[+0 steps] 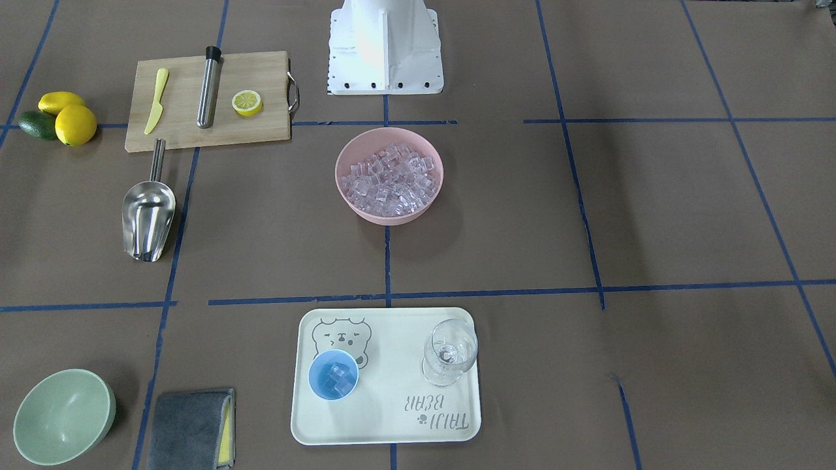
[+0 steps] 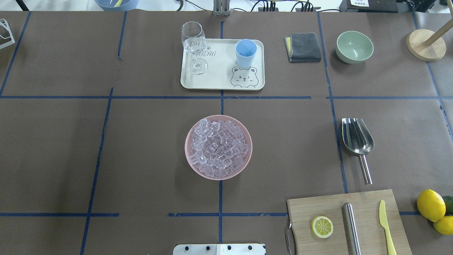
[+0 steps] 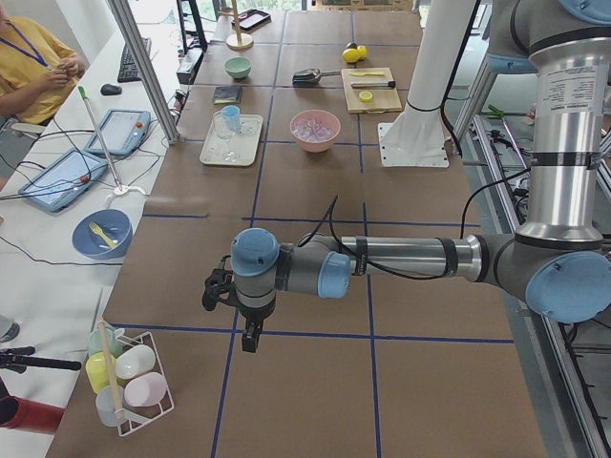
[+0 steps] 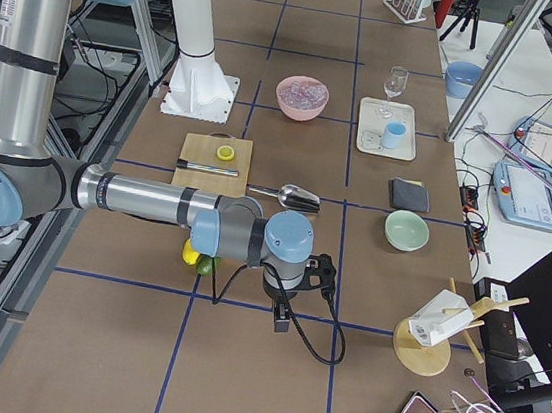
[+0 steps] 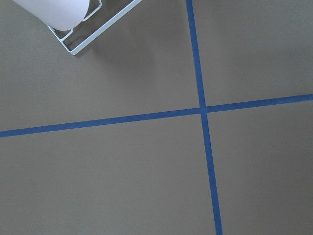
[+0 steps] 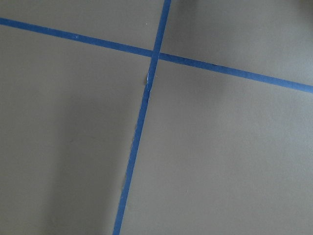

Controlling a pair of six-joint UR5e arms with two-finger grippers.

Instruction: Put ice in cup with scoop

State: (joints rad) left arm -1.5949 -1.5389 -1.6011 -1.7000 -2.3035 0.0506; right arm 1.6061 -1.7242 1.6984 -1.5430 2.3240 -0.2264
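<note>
The ice is a heap of clear cubes in a pink bowl at the table's middle. The light-blue cup stands on a cream tray and holds a few cubes; it also shows in the overhead view. The steel scoop lies empty on the table next to the cutting board, handle toward the board. My left gripper hangs over the table's far left end and my right gripper over the far right end. I cannot tell whether either is open or shut.
A cutting board holds a lemon half, a steel cylinder and a yellow knife. Lemons lie beside it. A stemmed glass stands on the tray. A grey cloth and a green bowl are near it.
</note>
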